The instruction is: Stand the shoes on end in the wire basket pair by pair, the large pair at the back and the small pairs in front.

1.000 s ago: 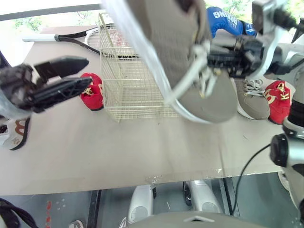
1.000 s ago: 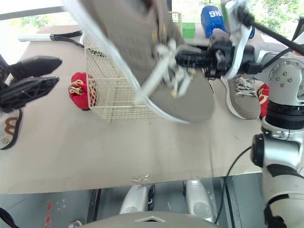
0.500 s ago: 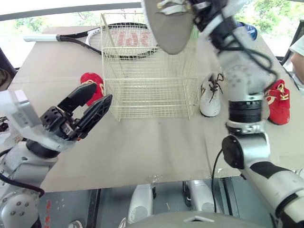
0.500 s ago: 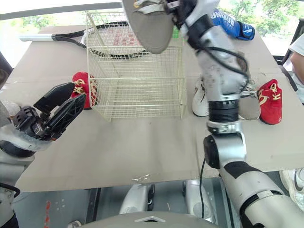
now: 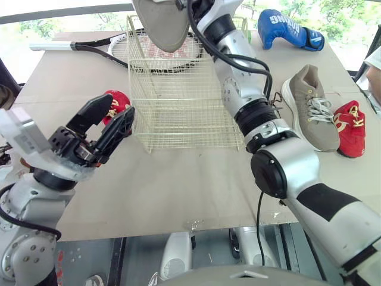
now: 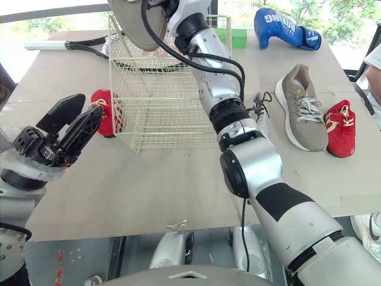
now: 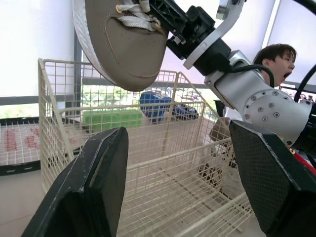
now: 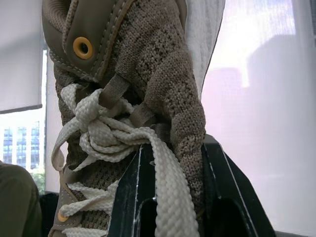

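The tan counter (image 5: 178,179) carries a cream wire basket (image 5: 184,113) that stands at its middle, its grid walls tall and its top open. Above the basket's far left corner the right gripper (image 8: 172,155) holds the large shoe (image 5: 161,21) in the air, heel up and toe down over the rim. This shoe has a taupe knit upper, a white sole edge, thick off-white laces and brass-coloured eyelets. The black fingers (image 8: 129,197) are clenched on its laced front, pinching the knit side wall between them.

Its mate (image 5: 309,107), the same taupe with white laces, lies on its sole on the right of the counter, well apart from the basket. The left gripper (image 5: 112,113) hovers over the near left of the counter just beside the basket, fingers spread and grasping nothing.

A tennis racket (image 5: 119,44) lies at the far left with its head behind the basket; the red print on its strings is too broken up to read. A blue boxing glove (image 5: 286,27) at the far right bears white capitals ending in "ING".

One small red shoe (image 5: 351,128) with pale laces lies just right of the taupe mate. Another red shoe (image 6: 106,110) sits by the basket's left wall. A small white shoe (image 6: 259,110) sits right of the basket, partly behind the right arm. A green box (image 6: 237,37) sits past the basket's far right corner.
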`<state>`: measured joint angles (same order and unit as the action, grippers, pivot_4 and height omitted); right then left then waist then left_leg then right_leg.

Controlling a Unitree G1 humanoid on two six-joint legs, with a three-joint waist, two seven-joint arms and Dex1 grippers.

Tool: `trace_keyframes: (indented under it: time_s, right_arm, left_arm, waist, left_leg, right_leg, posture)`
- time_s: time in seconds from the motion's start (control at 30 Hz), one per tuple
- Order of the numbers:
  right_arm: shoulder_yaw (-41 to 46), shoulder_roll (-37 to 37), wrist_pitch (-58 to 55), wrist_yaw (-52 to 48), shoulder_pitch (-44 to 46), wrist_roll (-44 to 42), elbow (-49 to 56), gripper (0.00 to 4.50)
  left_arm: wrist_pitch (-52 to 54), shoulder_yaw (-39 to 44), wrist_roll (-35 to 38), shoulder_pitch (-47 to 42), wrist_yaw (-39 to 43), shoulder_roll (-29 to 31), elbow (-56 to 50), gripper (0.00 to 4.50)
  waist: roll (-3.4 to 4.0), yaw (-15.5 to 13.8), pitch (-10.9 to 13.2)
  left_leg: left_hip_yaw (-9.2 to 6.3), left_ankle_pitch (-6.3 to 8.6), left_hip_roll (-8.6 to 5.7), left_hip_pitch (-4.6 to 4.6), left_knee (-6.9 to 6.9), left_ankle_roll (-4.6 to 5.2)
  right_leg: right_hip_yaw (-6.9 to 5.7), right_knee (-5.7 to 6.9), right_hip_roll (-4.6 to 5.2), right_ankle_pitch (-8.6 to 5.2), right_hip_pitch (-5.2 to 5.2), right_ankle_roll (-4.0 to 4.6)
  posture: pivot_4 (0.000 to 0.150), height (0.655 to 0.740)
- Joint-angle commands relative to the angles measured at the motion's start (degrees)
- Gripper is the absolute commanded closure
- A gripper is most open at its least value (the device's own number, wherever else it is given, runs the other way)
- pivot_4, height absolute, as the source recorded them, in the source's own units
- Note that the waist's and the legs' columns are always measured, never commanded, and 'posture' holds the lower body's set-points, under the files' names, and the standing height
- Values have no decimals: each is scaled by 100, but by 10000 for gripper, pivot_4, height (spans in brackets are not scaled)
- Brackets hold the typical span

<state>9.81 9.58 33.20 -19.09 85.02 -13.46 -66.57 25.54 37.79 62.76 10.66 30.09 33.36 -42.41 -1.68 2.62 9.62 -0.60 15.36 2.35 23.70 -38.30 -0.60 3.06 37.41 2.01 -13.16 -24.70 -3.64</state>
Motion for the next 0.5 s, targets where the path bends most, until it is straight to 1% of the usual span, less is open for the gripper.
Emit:
trace_keyframes:
  time_s: [0.03, 0.2, 0.33, 0.5]
  right_arm:
    - [-27, 69, 561, 366, 435, 295, -207, 43719]
    - [-65, 3, 768, 698, 531, 620, -489, 43719]
    - [-66, 17, 853, 1099, 617, 830, -608, 43719]
    - [-90, 105, 954, 1281, 692, 1004, -681, 43719]
  left_arm:
    - [-220, 688, 313, 343, 51, 142, -297, 9850]
    - [-296, 1210, 396, 887, 299, 259, -138, 9850]
    - [-377, 1134, 338, 950, 285, 222, -181, 9850]
    - [-500, 1087, 259, 1019, 197, 151, -251, 9850]
  waist:
    - [1, 29, 1]
    - [6, 89, 4]
    - [11, 94, 7]
    - [10, 110, 6]
  left_leg:
    - [-1, 0, 1, 0, 2, 0]
    - [-1, 0, 2, 2, 4, 0]
    - [-3, 0, 1, 0, 1, 0]
    - [-3, 0, 1, 1, 2, 0]
  right_leg:
    - [0, 0, -1, 0, -2, 1]
    - [-1, -3, 0, -1, -2, 2]
    - [-2, -8, 0, -1, -1, 2]
    - [-2, -8, 0, -1, -1, 2]
  posture:
    - [1500, 7400]
    - [1500, 7400]
    - [1500, 7400]
    - [1500, 7400]
